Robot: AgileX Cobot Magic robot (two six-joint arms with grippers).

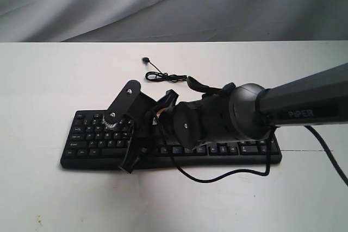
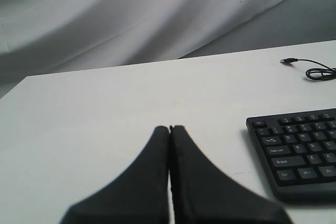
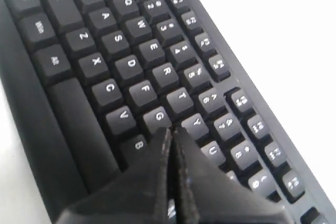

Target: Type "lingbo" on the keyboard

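Observation:
The black keyboard (image 1: 92, 137) lies across the white table, with its left end in the left wrist view (image 2: 299, 150). My right gripper (image 1: 132, 133) reaches in from the right over the letter keys. In the right wrist view it (image 3: 170, 129) is shut with nothing held. Its tips sit between G and Y and hide the H key; I cannot tell whether they touch a key. The keyboard (image 3: 115, 61) fills that view. My left gripper (image 2: 169, 128) is shut and empty above bare table, left of the keyboard. It is outside the exterior view.
The keyboard's thin cable (image 1: 166, 77) coils behind it and ends in a USB plug (image 1: 144, 59). The right arm (image 1: 304, 101) covers the keyboard's middle, and its own black cable (image 1: 228, 175) loops in front. A grey cloth (image 1: 163, 4) hangs behind the table (image 1: 54, 80).

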